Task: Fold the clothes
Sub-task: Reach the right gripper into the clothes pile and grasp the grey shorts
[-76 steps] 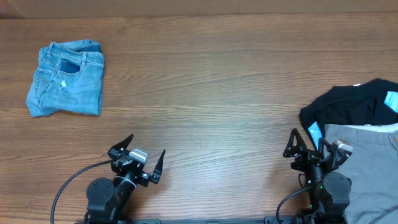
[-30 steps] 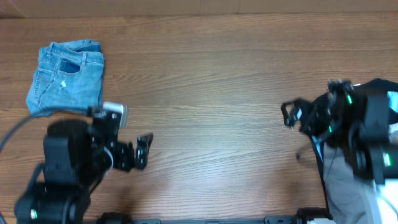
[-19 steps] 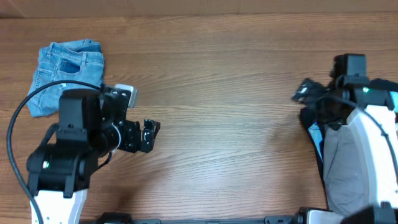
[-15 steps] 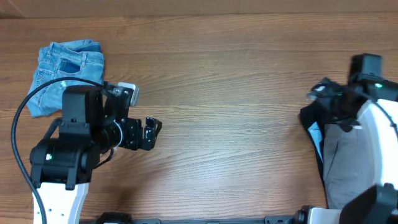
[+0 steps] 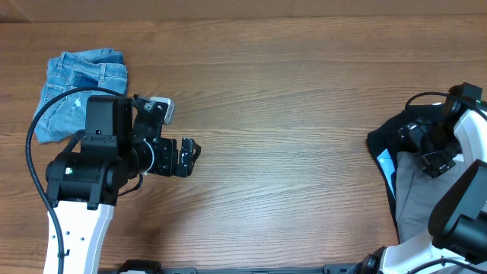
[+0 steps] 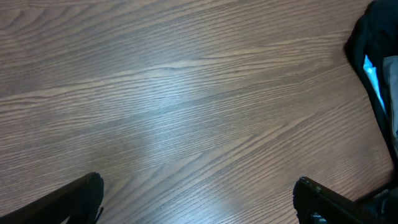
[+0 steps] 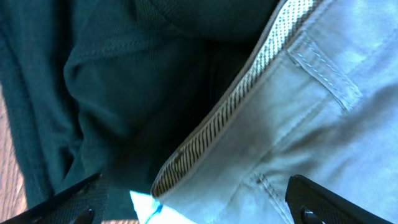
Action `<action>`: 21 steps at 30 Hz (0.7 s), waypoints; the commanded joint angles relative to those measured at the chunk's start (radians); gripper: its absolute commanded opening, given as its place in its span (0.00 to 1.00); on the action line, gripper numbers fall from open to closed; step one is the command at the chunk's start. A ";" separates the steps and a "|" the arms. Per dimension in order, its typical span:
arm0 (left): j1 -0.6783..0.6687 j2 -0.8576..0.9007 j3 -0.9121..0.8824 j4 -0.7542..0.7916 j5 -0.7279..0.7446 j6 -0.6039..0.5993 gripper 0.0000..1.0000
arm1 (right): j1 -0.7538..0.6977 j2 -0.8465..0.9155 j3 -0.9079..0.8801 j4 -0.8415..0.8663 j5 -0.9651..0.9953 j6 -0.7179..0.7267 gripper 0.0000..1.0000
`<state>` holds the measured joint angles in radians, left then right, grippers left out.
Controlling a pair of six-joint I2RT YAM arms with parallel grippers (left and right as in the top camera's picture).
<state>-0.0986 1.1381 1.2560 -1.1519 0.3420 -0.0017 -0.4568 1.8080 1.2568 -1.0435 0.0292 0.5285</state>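
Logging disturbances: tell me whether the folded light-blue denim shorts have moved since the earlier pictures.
No. The light-blue denim shorts keep the same spot near the wooden table's far-left corner; the left arm now hides their lower right part.

You look down on a brown wooden table (image 5: 304,114) whose grain runs left to right across the whole overhead view. Along its far edge you see a paler tan strip (image 5: 228,9). In the left wrist view the same boards (image 6: 186,74) carry a soft, pale sheen (image 6: 155,127) from diffuse light, with no hard shadows.
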 commanded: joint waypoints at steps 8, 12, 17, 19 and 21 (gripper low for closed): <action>-0.006 0.018 0.021 0.005 0.022 -0.025 1.00 | -0.003 0.003 -0.056 0.126 -0.003 0.053 0.88; -0.006 0.018 0.021 0.005 0.022 -0.025 1.00 | -0.003 0.003 -0.085 0.122 -0.003 0.052 0.72; -0.006 0.018 0.021 0.008 0.022 -0.025 1.00 | -0.033 -0.002 -0.057 0.065 -0.005 0.052 0.30; -0.006 0.018 0.021 0.012 0.021 -0.024 1.00 | -0.039 -0.005 -0.032 0.035 -0.005 0.051 0.22; -0.006 0.018 0.021 0.018 0.021 -0.025 1.00 | -0.040 -0.017 -0.002 0.002 -0.005 0.048 0.13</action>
<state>-0.0986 1.1507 1.2560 -1.1446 0.3454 -0.0097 -0.4889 1.8103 1.1946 -1.0206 0.0231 0.5823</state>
